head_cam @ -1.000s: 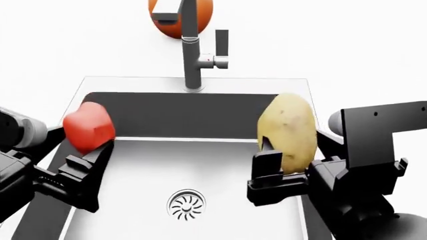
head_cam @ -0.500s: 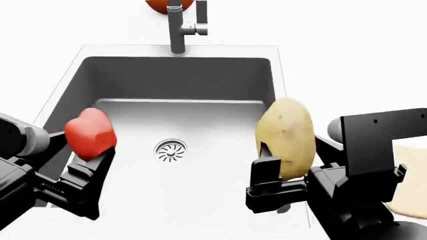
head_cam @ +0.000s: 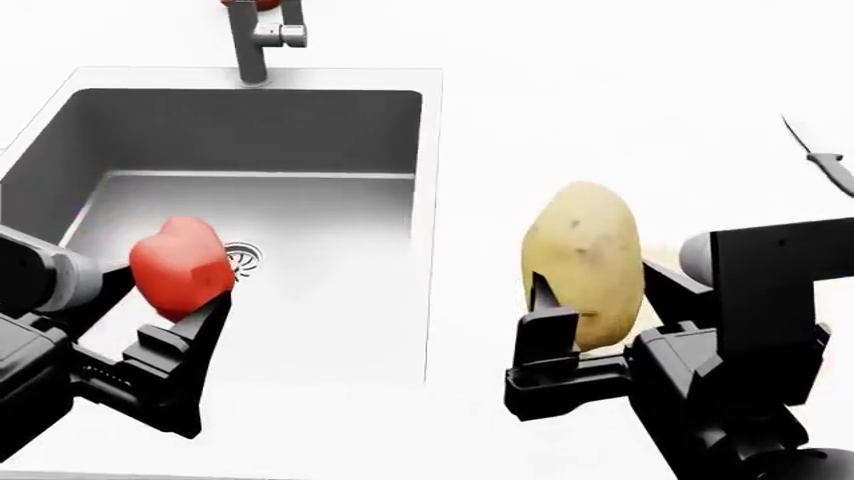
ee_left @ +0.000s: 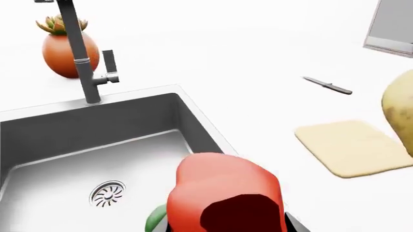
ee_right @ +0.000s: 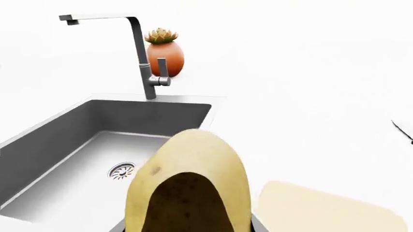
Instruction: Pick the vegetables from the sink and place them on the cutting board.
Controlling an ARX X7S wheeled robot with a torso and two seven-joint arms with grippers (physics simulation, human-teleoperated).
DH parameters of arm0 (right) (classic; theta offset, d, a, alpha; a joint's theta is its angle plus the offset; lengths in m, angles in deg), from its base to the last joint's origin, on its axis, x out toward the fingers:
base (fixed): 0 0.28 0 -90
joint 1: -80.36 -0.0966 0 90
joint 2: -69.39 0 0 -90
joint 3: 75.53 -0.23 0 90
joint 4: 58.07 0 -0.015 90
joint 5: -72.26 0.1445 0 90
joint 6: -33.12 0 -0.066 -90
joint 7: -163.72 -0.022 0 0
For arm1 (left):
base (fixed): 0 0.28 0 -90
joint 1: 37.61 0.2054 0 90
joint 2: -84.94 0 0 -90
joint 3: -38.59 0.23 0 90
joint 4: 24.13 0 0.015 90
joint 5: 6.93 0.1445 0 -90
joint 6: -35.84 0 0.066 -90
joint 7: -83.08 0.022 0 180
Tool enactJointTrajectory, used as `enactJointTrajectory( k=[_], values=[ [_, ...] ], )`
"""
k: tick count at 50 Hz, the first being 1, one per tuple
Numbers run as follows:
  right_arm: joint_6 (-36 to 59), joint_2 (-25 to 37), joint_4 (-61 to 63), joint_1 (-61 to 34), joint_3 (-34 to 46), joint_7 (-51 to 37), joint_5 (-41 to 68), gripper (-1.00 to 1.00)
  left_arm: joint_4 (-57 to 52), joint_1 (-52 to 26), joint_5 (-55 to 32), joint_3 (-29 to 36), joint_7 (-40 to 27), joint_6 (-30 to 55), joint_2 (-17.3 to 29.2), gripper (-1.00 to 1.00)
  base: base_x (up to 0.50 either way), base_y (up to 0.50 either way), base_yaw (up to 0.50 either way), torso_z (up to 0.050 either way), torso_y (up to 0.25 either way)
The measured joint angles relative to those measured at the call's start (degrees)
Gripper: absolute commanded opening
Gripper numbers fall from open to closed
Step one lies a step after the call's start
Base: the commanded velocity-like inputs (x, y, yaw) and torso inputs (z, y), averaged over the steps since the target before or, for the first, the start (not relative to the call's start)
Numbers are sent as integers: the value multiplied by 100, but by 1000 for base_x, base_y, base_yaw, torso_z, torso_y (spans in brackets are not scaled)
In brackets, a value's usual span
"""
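Observation:
My left gripper [head_cam: 174, 300] is shut on the red bell pepper [head_cam: 180, 265] and holds it above the grey sink [head_cam: 400, 150], near the drain [head_cam: 244, 256]. The pepper fills the near part of the left wrist view [ee_left: 223, 198], its green stem beside it. My right gripper [head_cam: 594, 310] is shut on the yellow-brown potato [head_cam: 583, 265], held upright over the white counter to the right of the sink. The potato also shows in the right wrist view [ee_right: 190, 188]. The pale tan cutting board [ee_left: 351, 147] lies on the counter right of the sink, just beyond the potato [ee_right: 322, 210].
A tall steel faucet [head_cam: 254, 40] stands at the sink's back rim. An orange-red pot with a succulent [ee_left: 65, 50] stands behind it. A black-handled knife [head_cam: 827, 165] lies on the counter beyond the board. A grey panel [ee_left: 390, 29] stands at the far right.
The head view has swung to the right, so the sink now sits at the left. Both grippers still hold their vegetables; the potato is now over the counter instead of the sink.

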Motion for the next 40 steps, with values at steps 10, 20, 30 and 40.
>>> enactJointTrajectory(
  k=[10, 20, 30, 40],
  values=[
    [-84, 10, -24, 65, 16, 91, -58, -100, 24, 38, 61, 16, 38, -53, -1, -100, 0, -500, 0, 0, 0],
    [-63, 28, -77, -8, 82, 141, -71, -100, 25, 23, 78, 10, 37, -80, 14, -100, 0, -500, 0, 0, 0],
    [-45, 28, -172, -111, 193, 199, -165, -100, 54, 1, 120, 28, 62, -117, 9, -100, 69, -417, 0, 0, 0],
    [-55, -41, -333, -211, 393, 294, -327, -100, 81, -16, 157, 36, 93, -144, 29, -100, 182, -126, 0, 0, 1]
  ],
)
